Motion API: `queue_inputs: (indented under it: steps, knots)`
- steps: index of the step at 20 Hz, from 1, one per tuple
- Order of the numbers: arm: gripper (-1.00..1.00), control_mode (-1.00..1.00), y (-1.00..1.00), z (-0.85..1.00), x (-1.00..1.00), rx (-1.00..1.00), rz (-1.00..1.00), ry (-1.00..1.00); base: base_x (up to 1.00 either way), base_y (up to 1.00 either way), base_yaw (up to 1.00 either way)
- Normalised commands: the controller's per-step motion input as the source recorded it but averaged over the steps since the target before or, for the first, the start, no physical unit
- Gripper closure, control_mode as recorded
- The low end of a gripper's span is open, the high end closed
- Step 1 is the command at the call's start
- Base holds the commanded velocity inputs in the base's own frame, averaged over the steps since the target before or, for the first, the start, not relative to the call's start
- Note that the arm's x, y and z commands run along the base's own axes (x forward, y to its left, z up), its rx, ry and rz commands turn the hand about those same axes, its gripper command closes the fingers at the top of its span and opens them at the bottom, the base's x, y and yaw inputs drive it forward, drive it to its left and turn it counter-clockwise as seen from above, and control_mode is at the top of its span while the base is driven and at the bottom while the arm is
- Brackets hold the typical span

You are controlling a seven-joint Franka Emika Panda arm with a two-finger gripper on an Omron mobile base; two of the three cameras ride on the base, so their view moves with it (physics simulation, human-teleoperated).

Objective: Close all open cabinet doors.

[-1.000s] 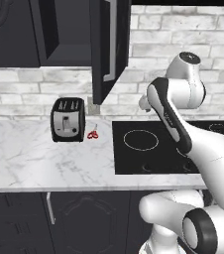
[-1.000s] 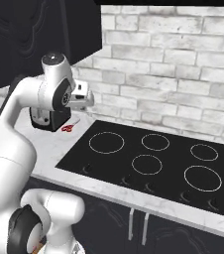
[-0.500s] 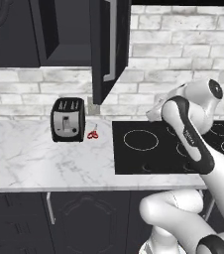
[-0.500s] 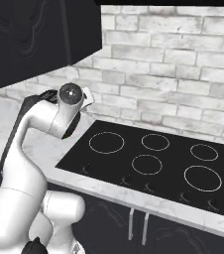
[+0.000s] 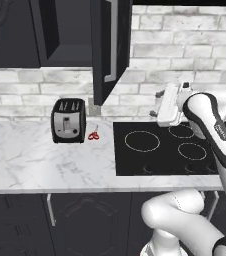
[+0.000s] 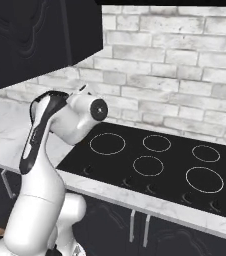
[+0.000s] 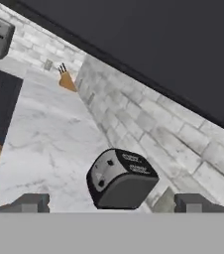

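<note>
While I scan the left base view from its left edge, I first meet a closed black cabinet front with curved relief in the upper corner, then the dark open cabinet interior (image 5: 67,32) beside it. Below that, on the white marble counter (image 5: 30,160), stands a black and silver toaster (image 5: 68,120) with 2 slots, and just to its right lie small red-handled scissors (image 5: 93,135), apart from the toaster. Above the scissors hangs the open cabinet door (image 5: 110,47), swung out edge-on toward me with its slim vertical silver bar handle (image 5: 113,42) facing right. Further right sits the black cooktop (image 5: 150,155), and over its back rings I see my gripper (image 5: 157,104), raised above the counter and pointing left toward the door, well clear of it and below the handle. On the right base view the same door (image 6: 40,37) fills the upper left, with the arm's wrist below its lower edge and the white brick wall (image 6: 185,60) behind. Through the hand view, which is rolled, I see 2 fingertips (image 7: 32,202) spread wide with nothing between them, the toaster (image 7: 121,178) ahead, and a knife block (image 7: 67,79) far along the counter.
</note>
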Motion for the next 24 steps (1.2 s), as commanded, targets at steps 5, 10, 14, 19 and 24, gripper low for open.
queue_inputs:
  steps: [5,10,14,19,24]
  knots:
    - [-1.00,-1.00,0.39,0.56,-0.06,-0.05,0.26,-0.30,0.00,0.00,0.00]
    - [-1.00,-1.00,0.81,0.63,-0.14,-0.18,0.01,-0.37,0.00,0.00,0.00]
    - [-1.00,-1.00,0.50,0.60,-0.44,-0.20,0.00,-0.29,0.00,0.00,0.00]
    - [-1.00,-1.00,0.39,0.35,-0.16,-0.13,-0.02,-0.15,0.00,0.00,0.00]
    - [-1.00,-1.00,0.47,0.00,0.22,-0.03,-0.06,0.03,0.00,0.00,0.00]
